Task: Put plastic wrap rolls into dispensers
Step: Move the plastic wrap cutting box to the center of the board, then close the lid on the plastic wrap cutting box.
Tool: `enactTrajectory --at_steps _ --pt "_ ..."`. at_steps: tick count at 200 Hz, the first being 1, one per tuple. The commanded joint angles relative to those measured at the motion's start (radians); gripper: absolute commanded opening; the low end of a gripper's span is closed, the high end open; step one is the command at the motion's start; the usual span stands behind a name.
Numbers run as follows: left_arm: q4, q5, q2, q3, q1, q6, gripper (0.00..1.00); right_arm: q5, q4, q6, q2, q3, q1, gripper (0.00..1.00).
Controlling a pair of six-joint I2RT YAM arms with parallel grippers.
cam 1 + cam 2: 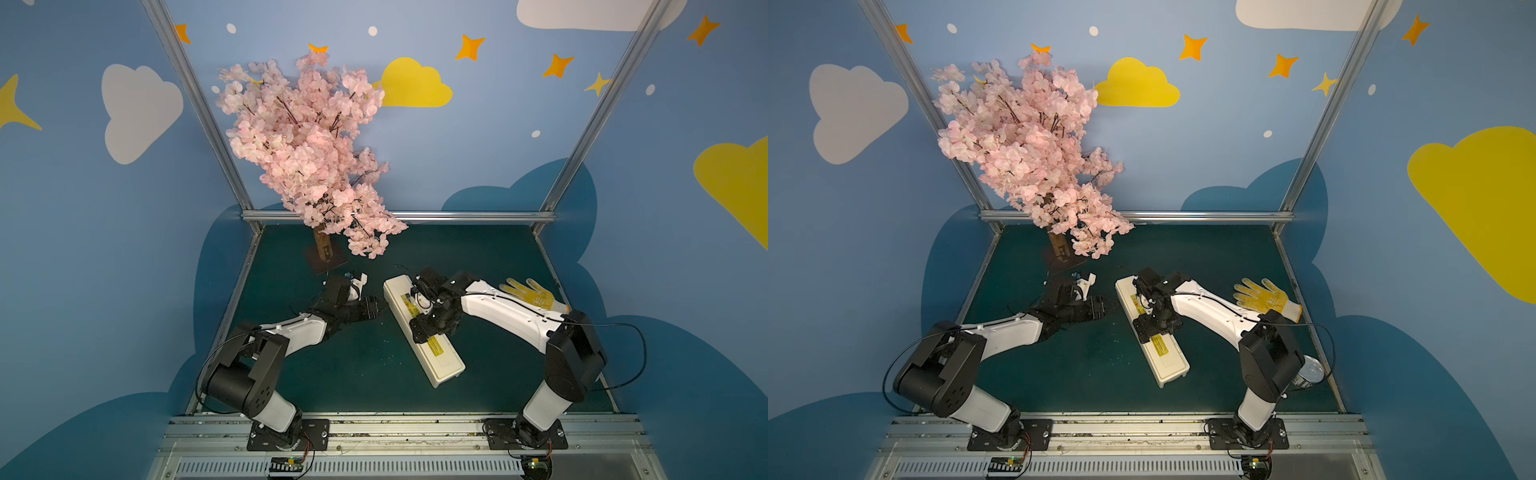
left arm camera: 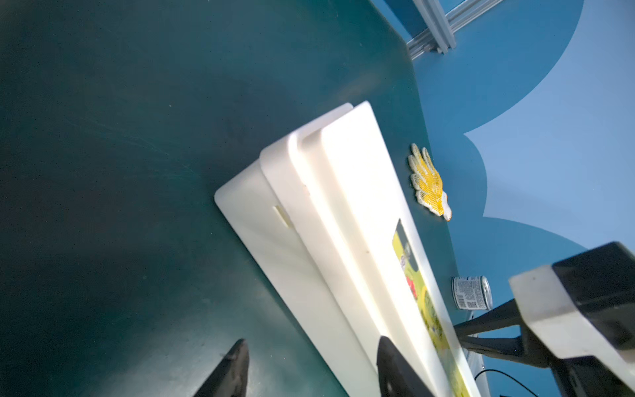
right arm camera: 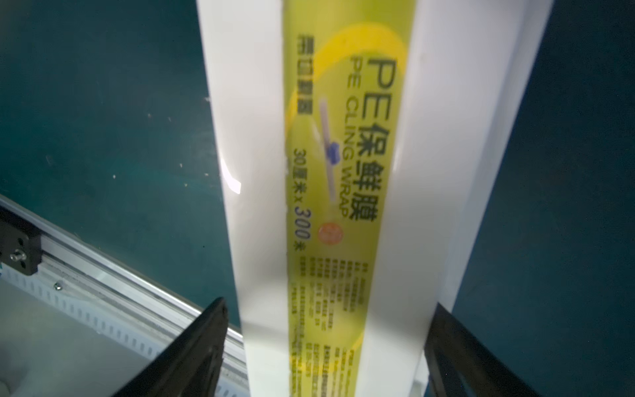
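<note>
The dispenser [image 1: 440, 357] [image 1: 1167, 359] is a long cream box lying slantwise on the green mat, lid down, yellow label up. No plastic wrap roll shows in any view. My right gripper [image 1: 428, 328] [image 3: 328, 303] hangs over the box's middle, open, a finger on each long side; in the right wrist view the dispenser [image 3: 254, 137] runs between them. My left gripper [image 1: 380, 307] [image 2: 312, 340] is open beside the box's far end. In the left wrist view one finger overlaps the dispenser [image 2: 343, 192] and the other is over bare mat.
A yellow work glove [image 1: 528, 293] [image 2: 427, 182] lies at the far right of the mat. A small tin can [image 1: 1308, 372] [image 2: 470, 293] stands behind the right arm's elbow. A pink blossom tree [image 1: 307, 145] stands at the back left. An aluminium rail runs along the front edge.
</note>
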Motion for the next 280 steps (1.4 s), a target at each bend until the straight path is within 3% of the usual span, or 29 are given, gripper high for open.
enactTrajectory --at_steps 1,17,40,64,125,228,280 --pt "0.075 0.054 0.022 -0.009 0.015 0.007 0.42 -0.014 -0.101 -0.017 0.000 0.077 0.002 0.87" --pt "0.110 0.071 0.037 -0.014 0.025 -0.005 0.29 -0.001 -0.102 -0.049 0.023 0.131 -0.003 0.87" --pt "0.158 0.078 0.046 -0.023 0.027 -0.013 0.22 0.022 -0.100 -0.084 0.075 0.214 -0.010 0.88" --pt "0.208 0.070 0.072 -0.029 0.026 -0.031 0.03 0.052 -0.096 -0.123 0.154 0.315 -0.022 0.88" --pt "0.343 0.104 0.178 -0.016 0.029 -0.079 0.02 0.076 -0.097 -0.186 0.334 0.545 -0.080 0.88" --pt "0.475 0.114 0.296 0.015 0.028 -0.124 0.02 -0.042 -0.092 -0.207 0.515 0.690 -0.132 0.87" --pt "0.545 0.131 0.339 0.025 0.029 -0.174 0.02 -0.023 -0.123 -0.191 0.567 0.712 -0.131 0.85"
